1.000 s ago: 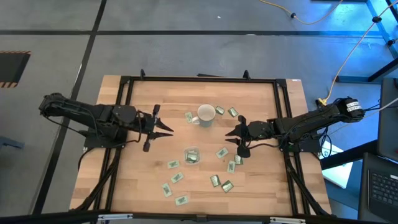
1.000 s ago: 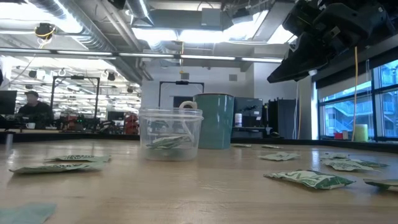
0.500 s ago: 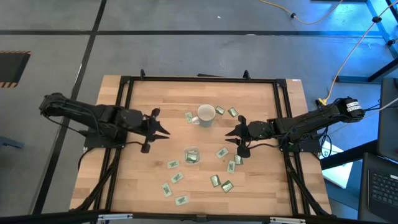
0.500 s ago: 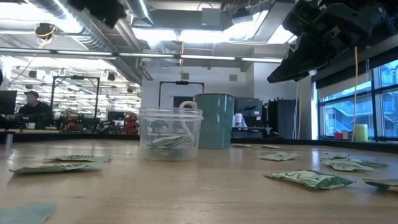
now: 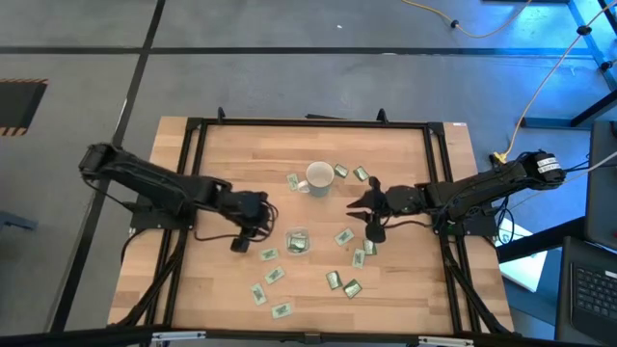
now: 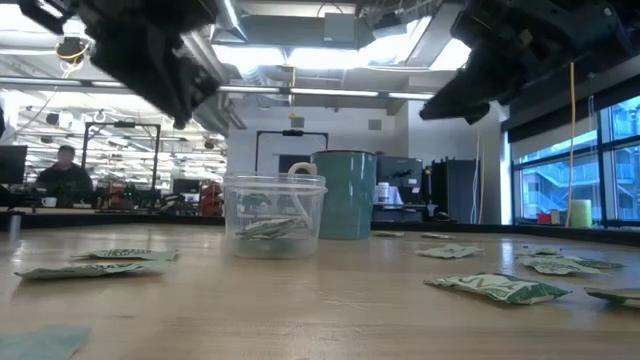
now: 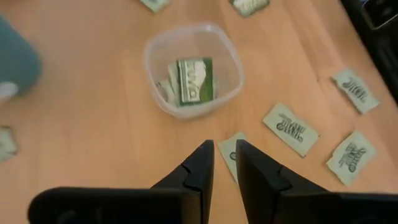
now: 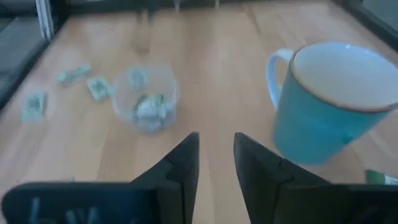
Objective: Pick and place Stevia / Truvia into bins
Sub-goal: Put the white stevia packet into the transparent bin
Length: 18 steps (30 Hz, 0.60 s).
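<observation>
Several green-and-white Stevia / Truvia sachets [image 5: 274,275] lie flat on the wooden table [image 5: 222,145]. More of them lie inside the clear plastic cup [image 5: 298,241], which stands near the table's middle and also shows in my left wrist view as the cup [image 7: 193,68]. My left gripper [image 5: 260,220] hangs above the table just left of the cup and slants downward. It is narrowly open and has nothing between its fingers. One sachet [image 7: 231,152] lies on the table beyond its fingertips. My right gripper [image 5: 353,206] hovers right of the white mug [image 5: 319,177], open.
The mug, teal outside [image 8: 329,102], stands behind the cup toward the far edge. Sachets lie on both sides of it [image 5: 340,171] and to the right of the cup [image 5: 344,236]. A black frame [image 5: 193,130] runs round the table. A person [image 6: 62,175] sits far off in the room.
My left gripper has come down and gone toward the cup, tipping from near level to slanting downward; it now shows at the low view's upper left. The sachets, cup and mug lie as before.
</observation>
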### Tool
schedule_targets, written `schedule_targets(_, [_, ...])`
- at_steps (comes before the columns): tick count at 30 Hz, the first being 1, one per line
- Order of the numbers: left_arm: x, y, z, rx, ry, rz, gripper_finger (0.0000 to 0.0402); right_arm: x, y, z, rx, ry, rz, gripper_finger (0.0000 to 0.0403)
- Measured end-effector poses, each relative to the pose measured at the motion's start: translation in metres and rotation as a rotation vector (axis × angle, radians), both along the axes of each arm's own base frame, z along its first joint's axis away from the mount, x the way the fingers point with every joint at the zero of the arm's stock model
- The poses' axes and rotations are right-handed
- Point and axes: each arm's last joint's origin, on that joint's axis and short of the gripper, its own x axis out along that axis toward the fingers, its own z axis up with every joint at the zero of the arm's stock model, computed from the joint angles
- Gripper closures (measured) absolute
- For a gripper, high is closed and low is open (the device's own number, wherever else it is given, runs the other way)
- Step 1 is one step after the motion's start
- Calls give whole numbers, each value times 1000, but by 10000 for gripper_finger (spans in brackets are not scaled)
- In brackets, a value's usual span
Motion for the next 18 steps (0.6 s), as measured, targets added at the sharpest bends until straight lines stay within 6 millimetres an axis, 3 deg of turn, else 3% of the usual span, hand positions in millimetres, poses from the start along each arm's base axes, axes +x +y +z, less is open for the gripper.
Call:
schedule_targets(5, [12,-9,-21,5,63,-29,338,1,0,3,104,-35,-47,298])
schedule_targets(18, [26,-38,-62,13,169,-37,335,1,0,2,104,-28,-48,298])
